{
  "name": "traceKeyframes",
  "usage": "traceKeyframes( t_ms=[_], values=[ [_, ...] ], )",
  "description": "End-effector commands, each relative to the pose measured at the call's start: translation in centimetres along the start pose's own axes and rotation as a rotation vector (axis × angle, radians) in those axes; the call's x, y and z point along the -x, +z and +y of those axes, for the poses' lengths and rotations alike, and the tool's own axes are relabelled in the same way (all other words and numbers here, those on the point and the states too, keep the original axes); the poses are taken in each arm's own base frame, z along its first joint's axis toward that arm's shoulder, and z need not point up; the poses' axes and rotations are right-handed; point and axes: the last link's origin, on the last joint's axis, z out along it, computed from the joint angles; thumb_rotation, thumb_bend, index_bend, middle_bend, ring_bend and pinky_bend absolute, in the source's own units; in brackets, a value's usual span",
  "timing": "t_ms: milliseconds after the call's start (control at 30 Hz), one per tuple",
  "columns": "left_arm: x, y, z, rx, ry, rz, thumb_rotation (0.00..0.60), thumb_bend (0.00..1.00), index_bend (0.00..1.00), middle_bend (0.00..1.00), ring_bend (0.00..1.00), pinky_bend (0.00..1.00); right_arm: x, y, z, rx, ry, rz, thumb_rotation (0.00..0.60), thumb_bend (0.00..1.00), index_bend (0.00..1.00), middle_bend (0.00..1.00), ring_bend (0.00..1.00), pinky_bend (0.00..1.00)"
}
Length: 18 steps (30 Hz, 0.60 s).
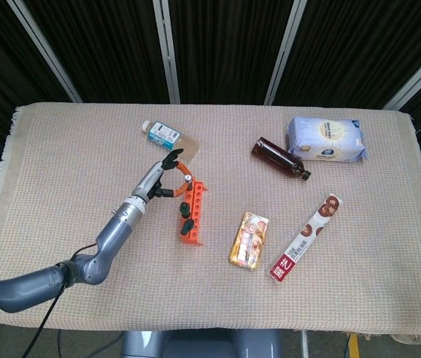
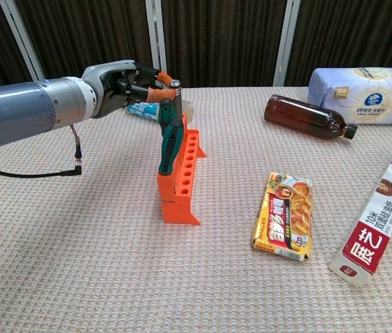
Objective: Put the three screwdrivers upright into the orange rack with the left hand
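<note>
The orange rack (image 1: 191, 215) (image 2: 181, 177) stands left of the table's middle. Two dark green-handled screwdrivers (image 1: 185, 217) (image 2: 170, 143) stand upright in its near holes; in the chest view they overlap. My left hand (image 1: 159, 179) (image 2: 125, 86) hovers at the rack's far end and grips the third screwdriver (image 1: 182, 168) (image 2: 171, 94), which has a grey handle. Its grey end points down over the rack's far holes, partly hidden behind the green handles. I cannot tell whether its tip is in a hole. The right hand shows at the right edge of the head view.
A small bottle with a blue label (image 1: 164, 135) (image 2: 142, 108) lies just behind the hand. A brown bottle (image 1: 278, 159) (image 2: 307, 118), a white-blue pack (image 1: 326, 139), a yellow snack packet (image 1: 249, 239) (image 2: 282, 216) and a red biscuit sleeve (image 1: 305, 237) lie to the right.
</note>
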Motion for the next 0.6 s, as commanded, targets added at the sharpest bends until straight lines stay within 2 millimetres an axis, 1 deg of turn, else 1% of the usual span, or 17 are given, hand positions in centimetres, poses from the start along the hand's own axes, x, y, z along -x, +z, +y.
traceKeyframes(
  t_ms=[33,200,467,533,600],
  values=[
    [-0.06,-0.06,0.02,0.001,0.002,0.000,0.600,0.47,0.45,0.00,0.00,0.00,0.00,0.00,-0.01,0.000,0.000,0.000,0.600,0.00,0.12,0.01,0.00,0.00],
    [-0.20,-0.19,0.09,0.003,0.007,0.000,0.600,0.45,0.35,0.00,0.00,0.00,-0.01,0.06,-0.02,-0.002,0.001,0.001,0.600,0.00,0.12,0.02,0.00,0.00],
    [-0.19,-0.25,0.15,0.005,0.008,-0.001,0.600,0.45,0.28,0.00,0.00,0.00,0.02,0.09,-0.02,-0.003,0.000,0.000,0.600,0.00,0.12,0.02,0.00,0.00],
    [-0.17,-0.27,0.18,0.006,0.009,-0.002,0.600,0.44,0.25,0.00,0.00,0.00,0.01,0.09,-0.01,-0.002,0.001,-0.001,0.600,0.00,0.12,0.02,0.00,0.00],
    [-0.21,-0.31,0.21,0.008,0.006,-0.001,0.600,0.42,0.19,0.00,0.00,0.00,0.00,0.11,-0.02,-0.002,0.001,0.000,0.600,0.00,0.12,0.02,0.00,0.00]
  ],
)
